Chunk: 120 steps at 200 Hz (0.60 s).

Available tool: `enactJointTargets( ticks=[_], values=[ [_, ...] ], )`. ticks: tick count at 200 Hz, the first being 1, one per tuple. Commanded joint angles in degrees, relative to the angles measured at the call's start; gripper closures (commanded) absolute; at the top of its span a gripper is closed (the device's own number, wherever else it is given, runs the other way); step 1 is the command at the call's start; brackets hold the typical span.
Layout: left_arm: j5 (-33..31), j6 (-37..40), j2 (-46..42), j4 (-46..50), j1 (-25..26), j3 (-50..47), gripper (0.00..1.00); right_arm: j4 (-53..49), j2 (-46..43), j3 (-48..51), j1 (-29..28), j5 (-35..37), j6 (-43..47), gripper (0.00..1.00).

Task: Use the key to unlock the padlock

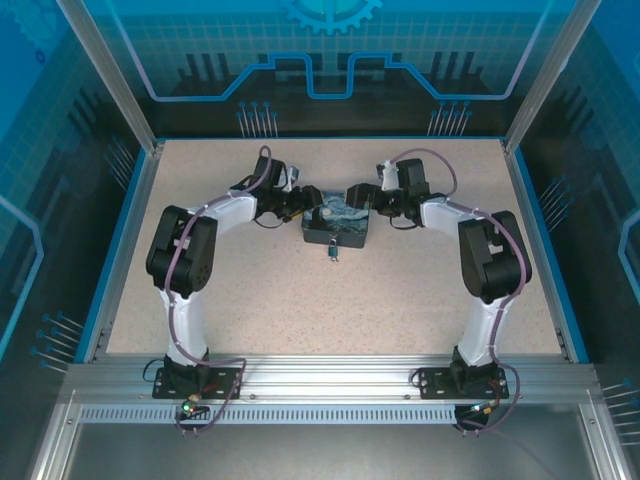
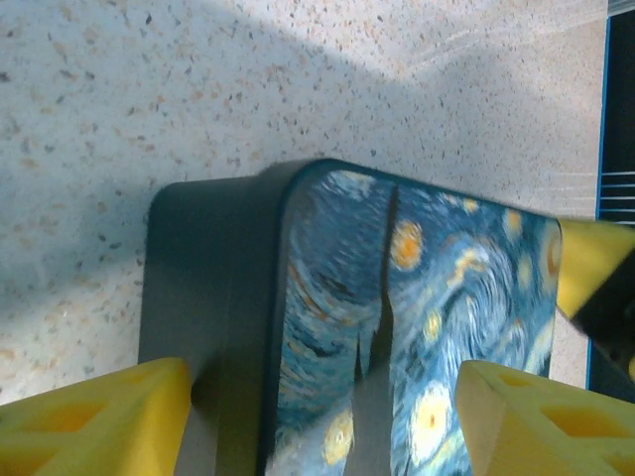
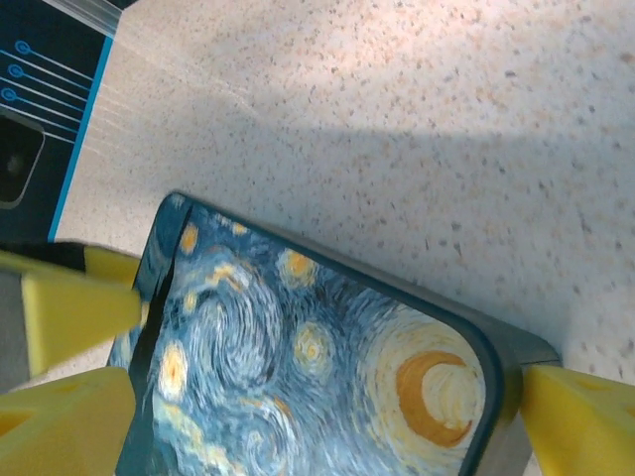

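The padlock point(image 1: 332, 250) is a tiny teal thing hanging at the front wall of the starry-night tin point(image 1: 337, 226), on the near side. I cannot make out the key; it is too small to tell from the padlock. My left gripper point(image 1: 308, 212) point(image 2: 322, 397) is open at the tin's left end, its yellow fingers point(image 2: 99, 416) spread wide over the painted lid point(image 2: 437, 297). My right gripper point(image 1: 365, 203) point(image 3: 327, 397) is open at the tin's right end, with its fingers point(image 3: 585, 416) straddling the lid point(image 3: 317, 357). Neither wrist view takes in the padlock.
A yellow fingertip of the other arm point(image 2: 593, 266) point(image 3: 74, 307) pokes into each wrist view, so the two grippers are close together over the tin. The speckled table point(image 1: 330, 310) lies open in front, edged by a blue rim point(image 1: 115, 270).
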<state>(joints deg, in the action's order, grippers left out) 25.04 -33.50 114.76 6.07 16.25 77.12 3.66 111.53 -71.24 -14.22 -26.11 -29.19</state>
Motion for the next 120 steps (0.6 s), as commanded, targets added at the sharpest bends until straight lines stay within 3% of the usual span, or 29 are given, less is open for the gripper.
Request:
enactJointTargets(
  ticks=[1, 64, 95, 120],
  values=[
    [1.7, 0.2, -6.0, -1.9, 0.7, -4.2, 0.29, -3.6, 2.4, -4.7, 0.0, -2.8, 4.6, 0.0],
    [-7.1, 1.7, -15.1, 2.0, -0.1, -8.8, 0.25, -10.9, -7.4, -5.3, 7.2, 9.0, 11.2, 0.0],
    [-8.3, 1.6, -19.5, 1.0, -0.5, -10.9, 0.26, -11.3, -19.6, 4.6, 8.8, 6.4, 10.0, 0.01],
    [-5.1, -0.2, -20.8, -1.4, -0.5, -11.3, 0.29, -3.8, -28.9, 18.4, 5.6, 1.4, 1.3, 0.14]
  ],
)
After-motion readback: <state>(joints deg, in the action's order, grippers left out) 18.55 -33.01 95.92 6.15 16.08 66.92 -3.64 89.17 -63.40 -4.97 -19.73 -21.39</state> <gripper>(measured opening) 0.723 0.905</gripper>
